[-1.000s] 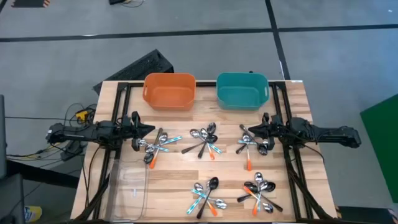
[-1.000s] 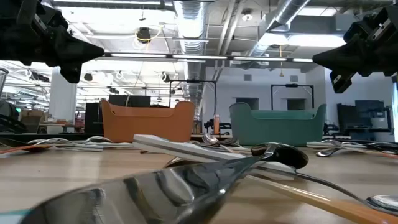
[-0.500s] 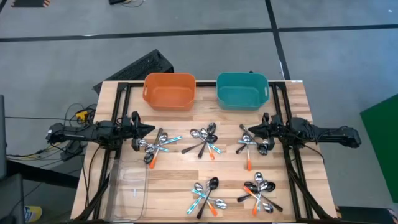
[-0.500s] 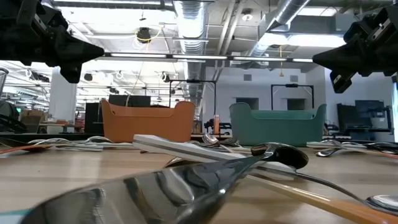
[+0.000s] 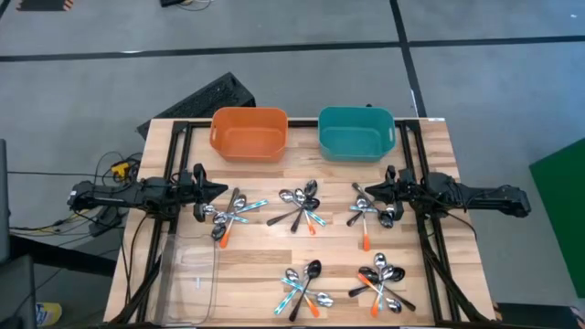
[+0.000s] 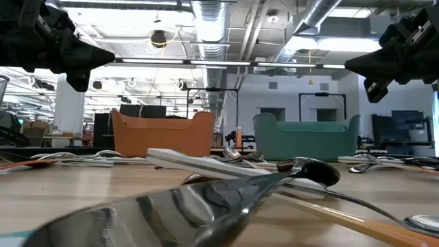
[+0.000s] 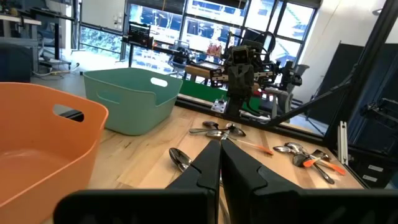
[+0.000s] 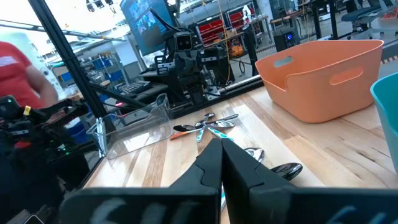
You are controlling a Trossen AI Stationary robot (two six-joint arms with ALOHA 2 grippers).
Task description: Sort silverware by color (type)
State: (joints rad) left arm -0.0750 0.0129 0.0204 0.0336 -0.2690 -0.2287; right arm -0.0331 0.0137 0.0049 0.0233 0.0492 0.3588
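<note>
Spoons with orange, light-blue and black handles lie in several crossed piles on the wooden table: one pile [image 5: 230, 213] at the left, one [image 5: 300, 207] in the middle, one [image 5: 370, 212] at the right, and two [image 5: 306, 288] [image 5: 382, 285] near the front edge. My left gripper [image 5: 222, 190] hovers above the table just left of the left pile, shut and holding nothing. My right gripper [image 5: 368, 192] hovers just right of the right pile, shut and holding nothing. Each wrist view shows its own fingers closed together [image 7: 220, 163] [image 8: 221, 163].
An orange bin [image 5: 249, 133] and a teal bin [image 5: 356, 132] stand side by side at the far edge. A clear plastic tray [image 5: 190, 278] sits at the near left corner. Black frame rails run along both table sides. A person in red [image 8: 22, 68] shows beyond the table.
</note>
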